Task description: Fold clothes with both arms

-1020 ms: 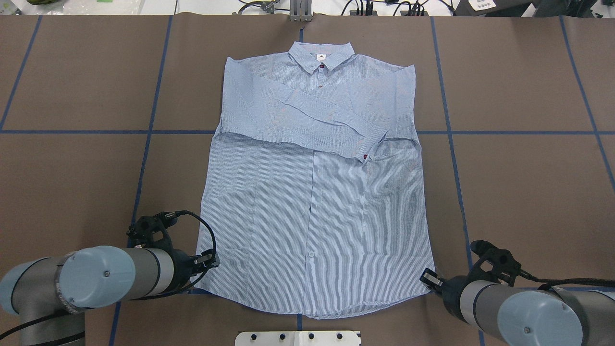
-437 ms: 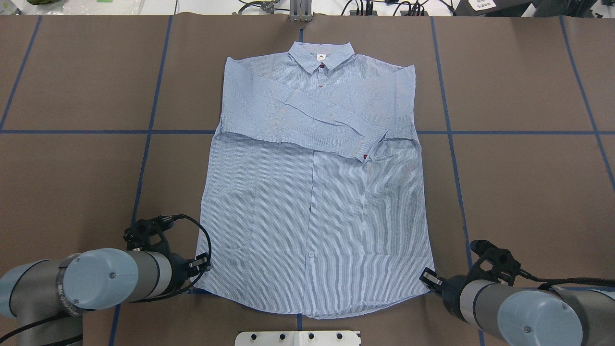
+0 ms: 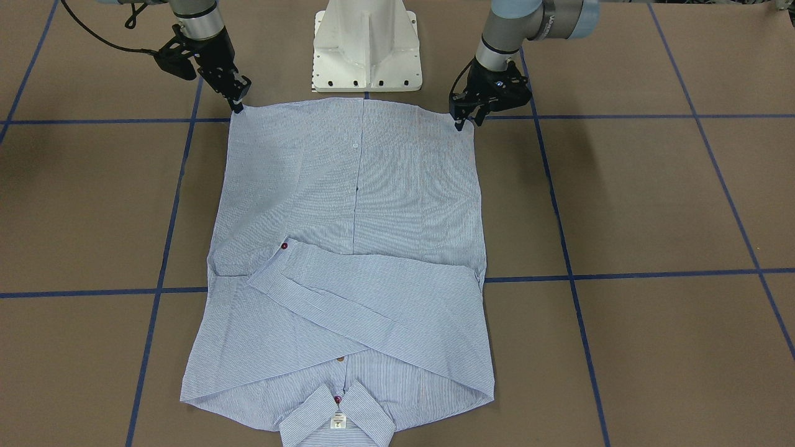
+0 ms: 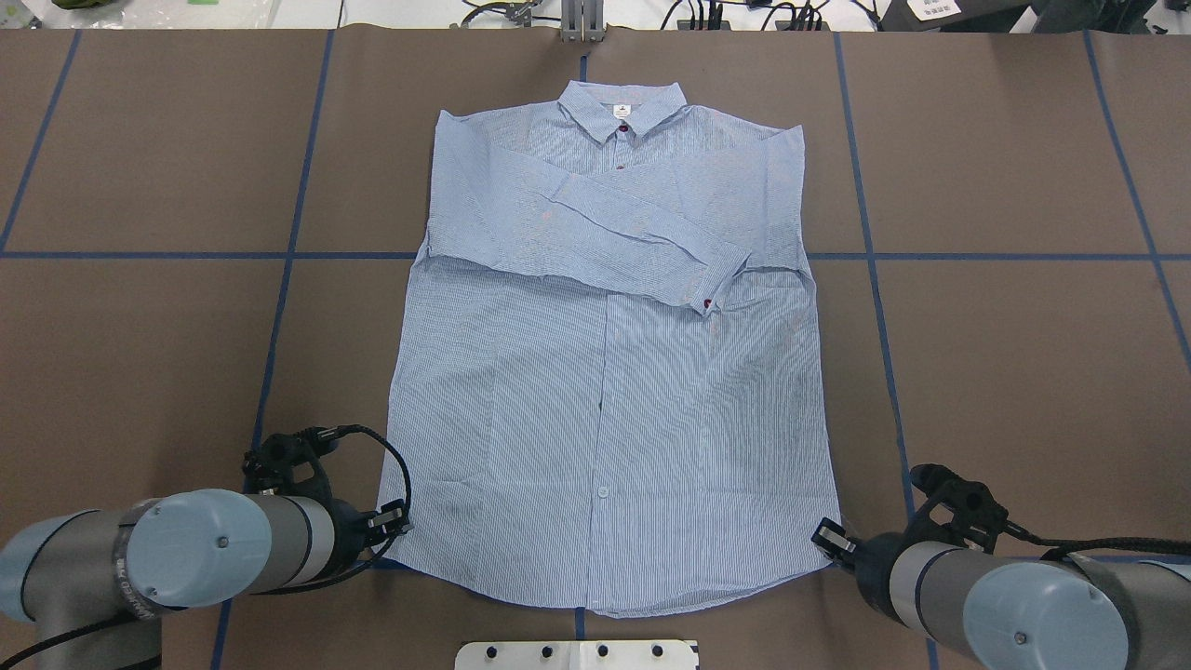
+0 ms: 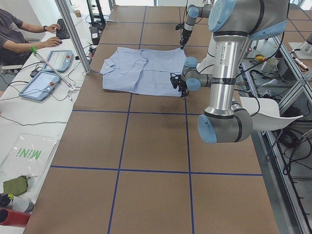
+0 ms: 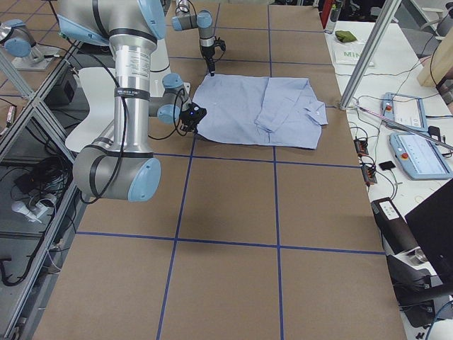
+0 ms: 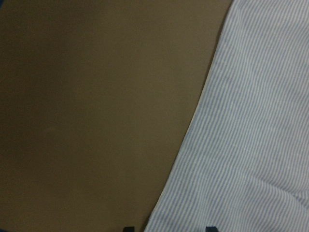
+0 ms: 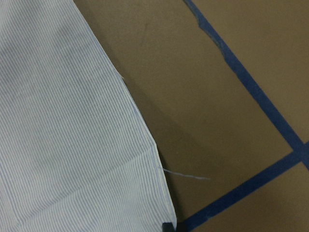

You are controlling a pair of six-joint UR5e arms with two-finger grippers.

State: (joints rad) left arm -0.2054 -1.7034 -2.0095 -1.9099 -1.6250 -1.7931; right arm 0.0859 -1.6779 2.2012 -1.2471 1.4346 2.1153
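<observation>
L pincer [image 3: 464,120] spread, R pincer [image 3: 238,103] nips fine-striped shirt [image 3: 404,186].

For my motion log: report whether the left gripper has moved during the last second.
Yes. In the overhead view the left gripper has slid downward and slightly leftward, judged against the shirt.

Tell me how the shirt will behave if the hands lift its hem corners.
Probably floppy: the shirt lies softly creased, so its middle should sag between the left hand and right hand. Thin cloth, so likely light. The folded sleeve may slide.
</observation>
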